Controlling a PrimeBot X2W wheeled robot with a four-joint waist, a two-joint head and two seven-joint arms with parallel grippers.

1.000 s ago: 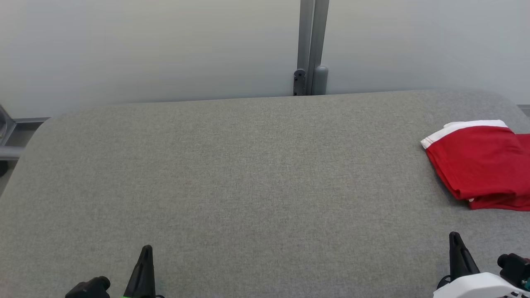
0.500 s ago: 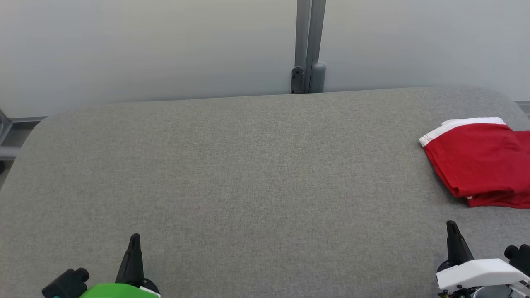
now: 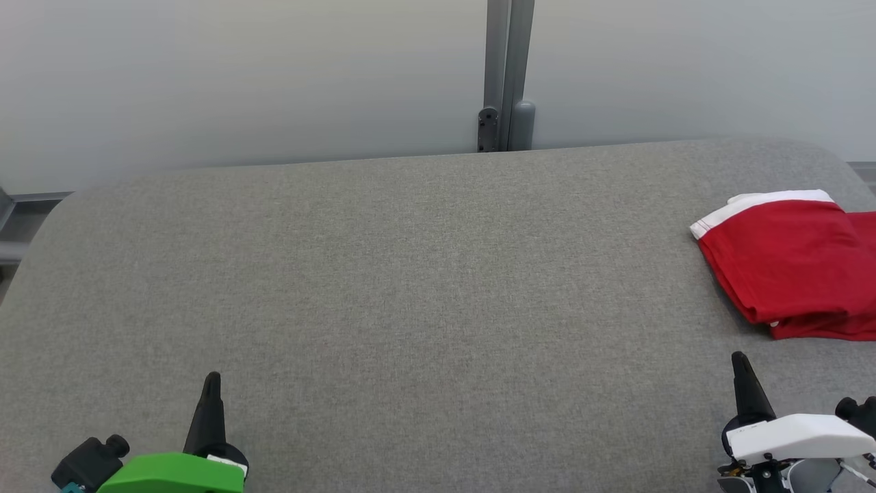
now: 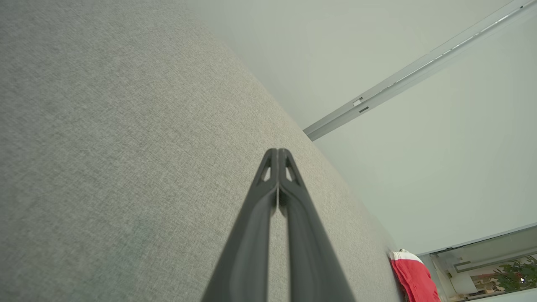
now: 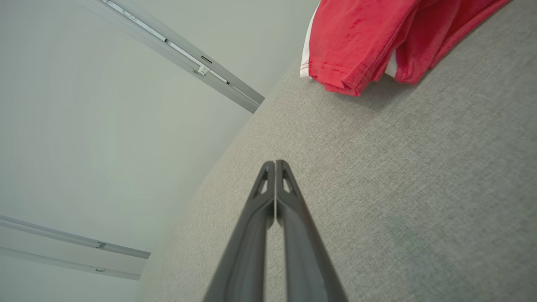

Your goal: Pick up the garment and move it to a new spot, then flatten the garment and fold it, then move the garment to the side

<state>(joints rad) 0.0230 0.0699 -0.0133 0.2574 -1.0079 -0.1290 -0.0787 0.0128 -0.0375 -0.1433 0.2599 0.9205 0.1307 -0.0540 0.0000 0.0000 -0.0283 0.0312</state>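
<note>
A folded red garment (image 3: 794, 267) with a white band lies at the table's far right edge, partly cut off by the head view. It shows small at the lower right of the left wrist view, garment (image 4: 413, 277), and at the top of the right wrist view, garment (image 5: 369, 37). My left gripper (image 3: 211, 378) stands shut at the lower left, holding nothing; its tips meet in its own view, left gripper (image 4: 277, 151). My right gripper (image 3: 739, 357) is shut and empty just in front of the garment, apart from it, with tips pressed together, right gripper (image 5: 275, 162).
The grey fabric-covered table (image 3: 410, 274) spans the head view, with rounded far corners. A pale wall panel with a grey vertical post (image 3: 505, 75) stands behind it. A metal frame (image 3: 14, 226) shows off the table's left edge.
Both grippers have come further up into the head view, showing more of the green left and white right housings. The whole picture has shifted slightly; the garment lies as before.
</note>
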